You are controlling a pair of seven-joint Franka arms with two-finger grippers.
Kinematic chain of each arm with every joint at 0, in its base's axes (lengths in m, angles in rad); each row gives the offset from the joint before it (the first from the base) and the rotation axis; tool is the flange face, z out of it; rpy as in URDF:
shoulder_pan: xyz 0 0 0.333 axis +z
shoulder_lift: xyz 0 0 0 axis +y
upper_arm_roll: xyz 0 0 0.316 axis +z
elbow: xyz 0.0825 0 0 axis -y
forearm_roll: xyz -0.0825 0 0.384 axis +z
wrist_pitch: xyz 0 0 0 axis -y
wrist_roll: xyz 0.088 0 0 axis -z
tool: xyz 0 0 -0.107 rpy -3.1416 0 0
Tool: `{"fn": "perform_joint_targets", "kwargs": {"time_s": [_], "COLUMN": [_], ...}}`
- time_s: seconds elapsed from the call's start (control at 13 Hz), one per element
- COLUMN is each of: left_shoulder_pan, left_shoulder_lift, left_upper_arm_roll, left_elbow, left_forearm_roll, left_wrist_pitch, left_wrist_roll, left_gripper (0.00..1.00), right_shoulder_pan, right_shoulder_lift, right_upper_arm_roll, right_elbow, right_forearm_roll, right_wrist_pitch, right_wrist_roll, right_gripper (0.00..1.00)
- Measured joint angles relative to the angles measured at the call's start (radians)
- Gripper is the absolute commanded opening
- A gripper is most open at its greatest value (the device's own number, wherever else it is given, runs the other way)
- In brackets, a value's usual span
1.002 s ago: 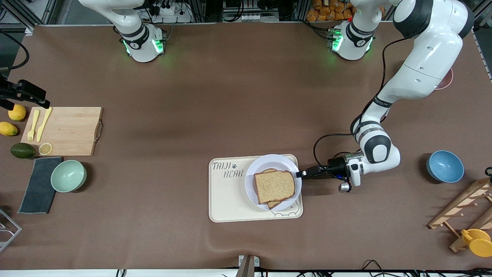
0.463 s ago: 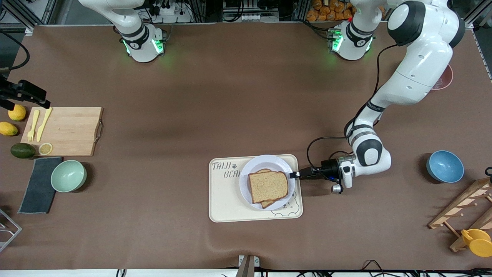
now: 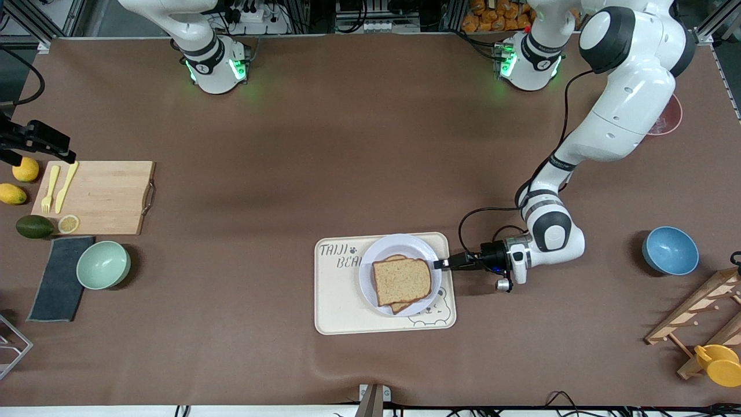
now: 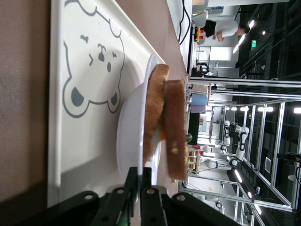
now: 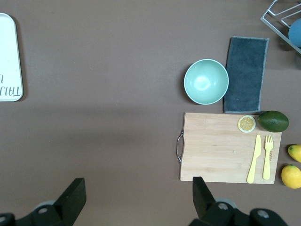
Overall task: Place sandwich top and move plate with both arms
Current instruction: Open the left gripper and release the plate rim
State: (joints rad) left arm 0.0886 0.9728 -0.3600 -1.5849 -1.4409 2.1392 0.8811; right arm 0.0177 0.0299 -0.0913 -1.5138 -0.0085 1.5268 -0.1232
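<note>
The sandwich top point(image 3: 402, 280), a square slice of light brown bread with a darker crust, lies flat on a lower slice, a little askew from it. Both rest in the plate point(image 3: 377, 258), round and pale lavender-white with a raised rim. The left end effector point(image 3: 441, 264) pinches the plate's rim, the bread just beside its fingertips.
</note>
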Motion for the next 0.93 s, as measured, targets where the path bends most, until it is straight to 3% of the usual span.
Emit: {"fn": "perform_joint_targets", "kwargs": {"time_s": [0.08, 0.23, 0.93], "left_shoulder_pan": [-0.002, -0.007, 0.016], "left_shoulder_lift": [0.0, 0.0, -0.028], "left_upper_arm_roll": [0.0, 0.001, 0.014], "left_elbow": [0.001, 0.003, 0.033], "left_forearm_roll": [0.0, 0.0, 0.007], "left_wrist_pitch": [0.0, 0.0, -0.001], "left_wrist_roll": [0.0, 0.0, 0.0], "left_gripper": [0.42, 1.0, 1.0], "right_shoulder_pan": [0.0, 0.0, 0.0], "right_shoulder_lift": [0.0, 0.0, 0.004], "right_upper_arm_roll": [0.0, 0.0, 0.0], "right_elbow": [0.0, 0.0, 0.0], "right_forearm_roll": [0.0, 0.0, 0.0], "right_wrist_pitch": [0.0, 0.0, 0.004], "right_wrist_roll": [0.0, 0.0, 0.0], "right_gripper": [1.0, 1.0, 1.0]}}
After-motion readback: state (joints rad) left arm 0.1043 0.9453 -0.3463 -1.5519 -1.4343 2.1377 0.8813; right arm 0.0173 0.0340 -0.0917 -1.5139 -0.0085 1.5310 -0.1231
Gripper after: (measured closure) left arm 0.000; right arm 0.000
